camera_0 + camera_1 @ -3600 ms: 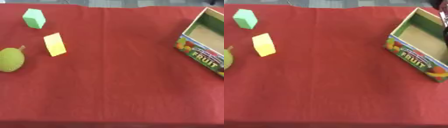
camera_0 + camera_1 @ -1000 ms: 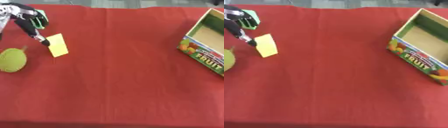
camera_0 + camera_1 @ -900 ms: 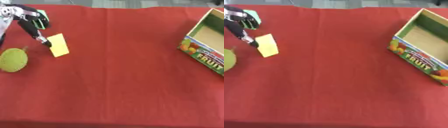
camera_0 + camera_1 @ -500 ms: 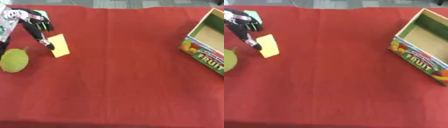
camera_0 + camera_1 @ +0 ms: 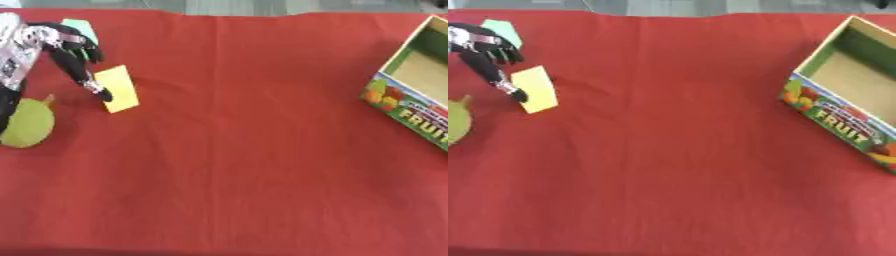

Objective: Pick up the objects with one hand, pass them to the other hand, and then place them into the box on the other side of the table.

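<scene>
Left hand (image 5: 66, 47): reaches in near the table's far left corner, one finger stretched straight down to the yellow block's left edge, the others held open; it holds nothing.
Yellow block (image 5: 118, 88): flat on the red tablecloth (image 5: 245, 150), by the left edge.
Green block (image 5: 502, 29): beyond the hand, partly hidden by it.
Green fruit (image 5: 28, 122): at the left edge, just nearer than the hand; the left eye view shows most of it, the right eye view only a sliver.
Fruit box (image 5: 850, 95): open, at the right edge; the right eye view shows more of its inside.
Right hand: not in either view.
</scene>
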`<state>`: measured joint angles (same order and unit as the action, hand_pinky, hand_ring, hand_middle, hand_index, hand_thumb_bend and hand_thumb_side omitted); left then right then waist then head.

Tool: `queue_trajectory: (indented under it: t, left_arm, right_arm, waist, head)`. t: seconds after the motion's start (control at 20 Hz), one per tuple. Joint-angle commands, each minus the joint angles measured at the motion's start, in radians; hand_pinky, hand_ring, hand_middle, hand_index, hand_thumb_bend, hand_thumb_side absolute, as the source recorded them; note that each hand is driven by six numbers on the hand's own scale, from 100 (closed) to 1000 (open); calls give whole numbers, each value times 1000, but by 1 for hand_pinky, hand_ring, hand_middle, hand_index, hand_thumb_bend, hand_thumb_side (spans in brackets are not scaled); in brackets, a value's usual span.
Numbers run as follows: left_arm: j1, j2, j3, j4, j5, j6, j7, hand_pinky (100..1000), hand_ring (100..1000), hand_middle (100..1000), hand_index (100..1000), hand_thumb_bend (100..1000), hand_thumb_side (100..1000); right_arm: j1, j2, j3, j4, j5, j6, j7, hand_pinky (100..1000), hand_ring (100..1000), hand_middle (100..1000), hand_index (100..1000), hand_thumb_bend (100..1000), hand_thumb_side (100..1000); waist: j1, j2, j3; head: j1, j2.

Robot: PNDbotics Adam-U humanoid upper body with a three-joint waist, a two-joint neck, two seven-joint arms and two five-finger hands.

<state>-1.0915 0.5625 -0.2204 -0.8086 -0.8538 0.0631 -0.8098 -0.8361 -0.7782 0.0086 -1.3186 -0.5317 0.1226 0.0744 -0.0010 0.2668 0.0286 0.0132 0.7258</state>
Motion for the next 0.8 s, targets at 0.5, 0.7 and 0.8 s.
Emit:
queue_trajectory:
  t: [0.5,0.7,0.8]
  left_arm:
    - [-8,8,12,-1,74,-9,-59,868,847,785,866,777,393]
    - [-11,8,12,-17,108,-16,-82,861,838,777,871,758,381]
    - [-12,7,11,-21,116,-17,-82,858,836,776,875,743,394]
  right_arm:
    - [-8,-21,-5,-19,29,7,-1,808,871,855,933,167,513]
    - [-4,-19,-4,-19,34,11,-1,809,870,854,932,158,520]
    - [-1,-19,-4,-19,35,12,-1,809,870,854,931,156,522]
  waist:
    - [-8,2,1]
    - [-8,2,0]
    - [-8,2,-1]
  head:
    - [14,-17]
    - [16,-25]
    - [17,-28]
